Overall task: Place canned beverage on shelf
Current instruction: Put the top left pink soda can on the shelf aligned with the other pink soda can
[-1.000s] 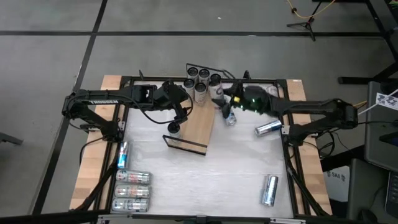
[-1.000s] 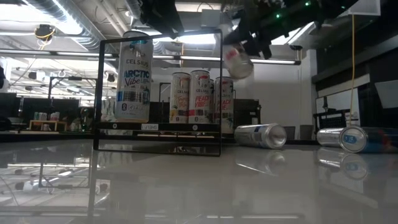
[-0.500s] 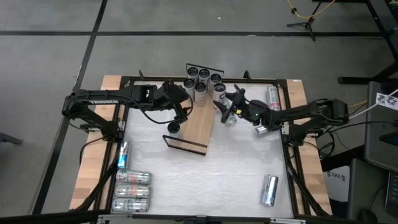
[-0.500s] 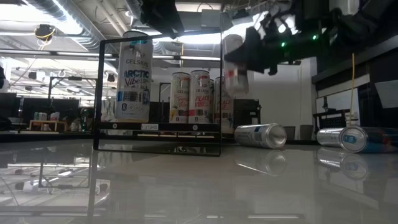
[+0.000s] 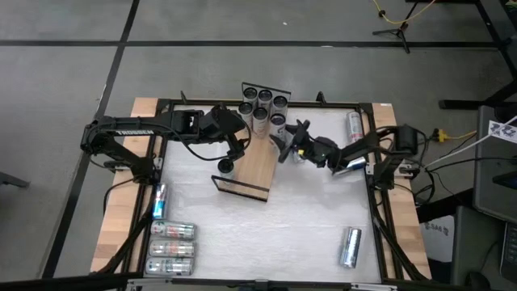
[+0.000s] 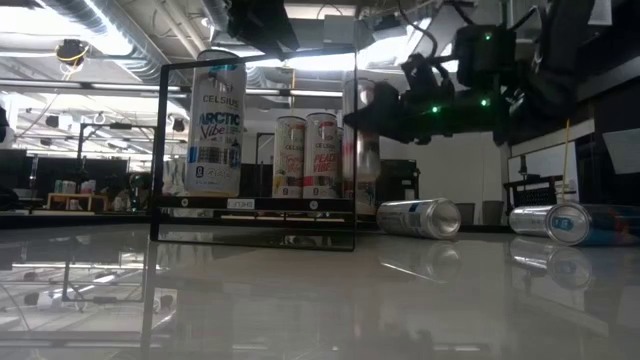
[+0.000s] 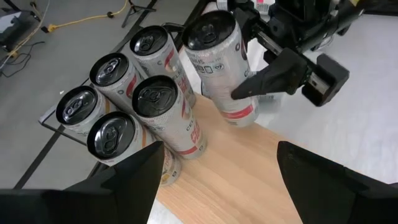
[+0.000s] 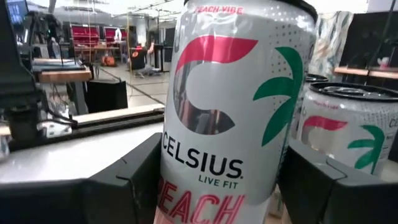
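Right arm bringing a Celsius can down onto the shelf beside the standing group

Nearest the low camera, the shelf (image 5: 257, 166) shows its black wire rail (image 6: 256, 150), with one can standing alone just behind it; the left gripper (image 5: 230, 147) hangs above that end, fingers spread and holding nothing. Farther along, the right gripper (image 5: 289, 144) has its fingers pinched on the held can (image 7: 221, 65), nearly upright at the board's edge, just beside the cluster of cans (image 7: 134, 102) at the far end. I judge this the placing step: next, settle the base flat on the wood, then let go without nudging its neighbours. Whether the can's base already touches the board is hard to tell; spare cans (image 6: 420, 217) lie on the desk (image 5: 307, 218) beyond.
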### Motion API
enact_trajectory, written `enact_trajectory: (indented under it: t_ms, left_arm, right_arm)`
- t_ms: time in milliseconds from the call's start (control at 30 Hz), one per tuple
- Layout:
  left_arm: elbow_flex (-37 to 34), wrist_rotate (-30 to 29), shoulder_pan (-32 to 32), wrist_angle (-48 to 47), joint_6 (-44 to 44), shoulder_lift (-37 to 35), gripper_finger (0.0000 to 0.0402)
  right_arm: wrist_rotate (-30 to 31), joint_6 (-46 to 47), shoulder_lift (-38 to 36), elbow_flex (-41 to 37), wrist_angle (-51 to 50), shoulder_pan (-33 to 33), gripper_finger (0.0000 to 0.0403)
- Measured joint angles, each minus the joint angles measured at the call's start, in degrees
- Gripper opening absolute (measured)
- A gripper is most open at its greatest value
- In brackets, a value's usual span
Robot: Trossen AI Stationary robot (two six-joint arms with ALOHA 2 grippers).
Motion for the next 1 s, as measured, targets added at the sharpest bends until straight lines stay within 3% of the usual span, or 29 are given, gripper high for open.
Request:
enact_trajectory:
  t_ms: [467,1000]
  left_arm:
    - [0.0,0.0,-0.02,1.06,0.0,-0.02,0.0306]
    - [0.0,0.0,0.01,1.21,-0.09,0.0,0.0306]
  right_arm:
    - [0.05,-1.84,8.89,0.09,6.85,-0.07,0.0257]
    - [0.04,-2.91,8.96,0.11,6.2,-0.04,0.0308]
